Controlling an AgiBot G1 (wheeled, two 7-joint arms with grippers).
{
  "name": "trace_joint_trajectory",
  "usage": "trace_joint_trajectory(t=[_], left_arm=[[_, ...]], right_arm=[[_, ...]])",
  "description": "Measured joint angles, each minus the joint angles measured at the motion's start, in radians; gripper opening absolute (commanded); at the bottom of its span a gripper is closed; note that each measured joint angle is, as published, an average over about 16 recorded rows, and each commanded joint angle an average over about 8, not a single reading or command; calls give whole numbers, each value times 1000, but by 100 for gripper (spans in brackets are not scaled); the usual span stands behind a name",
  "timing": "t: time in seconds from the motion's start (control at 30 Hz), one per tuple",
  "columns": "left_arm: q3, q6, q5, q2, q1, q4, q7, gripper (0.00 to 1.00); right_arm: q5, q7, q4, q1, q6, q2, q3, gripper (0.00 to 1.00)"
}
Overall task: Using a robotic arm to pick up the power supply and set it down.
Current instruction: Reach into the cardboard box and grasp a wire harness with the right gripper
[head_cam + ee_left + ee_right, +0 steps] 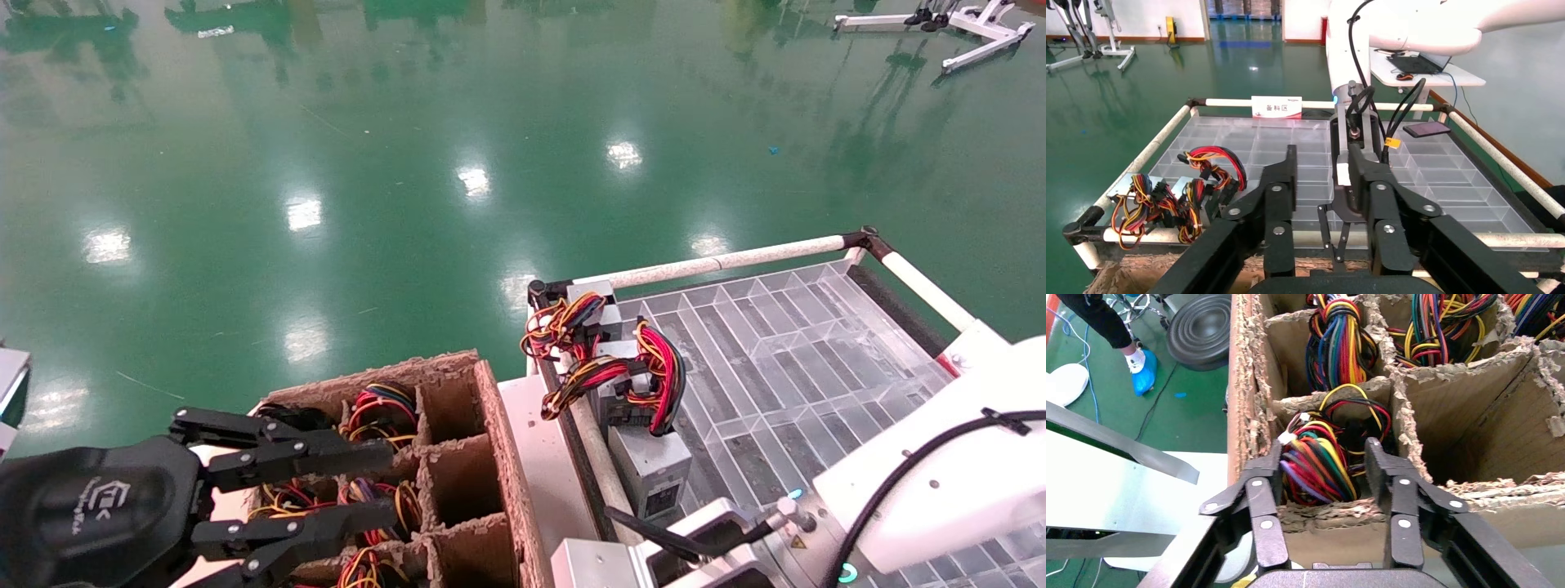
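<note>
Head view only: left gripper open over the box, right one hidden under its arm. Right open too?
Observer: Open. In its wrist view the right gripper holds nothing; a wire bundle in a box cell lies beyond the fingers.
Operator: Any label on the tray?
Observer: Yes. The left wrist view shows a white sign with red print on the far rail.

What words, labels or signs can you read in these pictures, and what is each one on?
"备料区": red characters on the white card on the tray's far rail; the smaller line above them is too small to read.
Logo on the left tool: blurred, unreadable.
Label on the nearest power supply: too small to read.
Yellow tag on a black cable: unreadable.
</note>
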Motion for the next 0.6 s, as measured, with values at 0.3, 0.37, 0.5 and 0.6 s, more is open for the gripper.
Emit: trace_joint_trajectory(t=[0.3, 0.37, 0.5, 0.6], left_arm=[[0, 0, 0, 0, 0, 0, 0, 100], [0, 0, 0, 0, 0, 0, 0, 100], [0, 0, 0, 0, 0, 0, 0, 100], [0, 0, 0, 0, 0, 0, 0, 100]], right_arm=[[9, -12, -26, 24, 2, -14, -39, 0], [17, -16, -31, 26, 2, -15, -44, 0], [35, -23, -39, 29, 2, -13, -55, 0], [53, -27, -41, 30, 1, -8, -60, 0]])
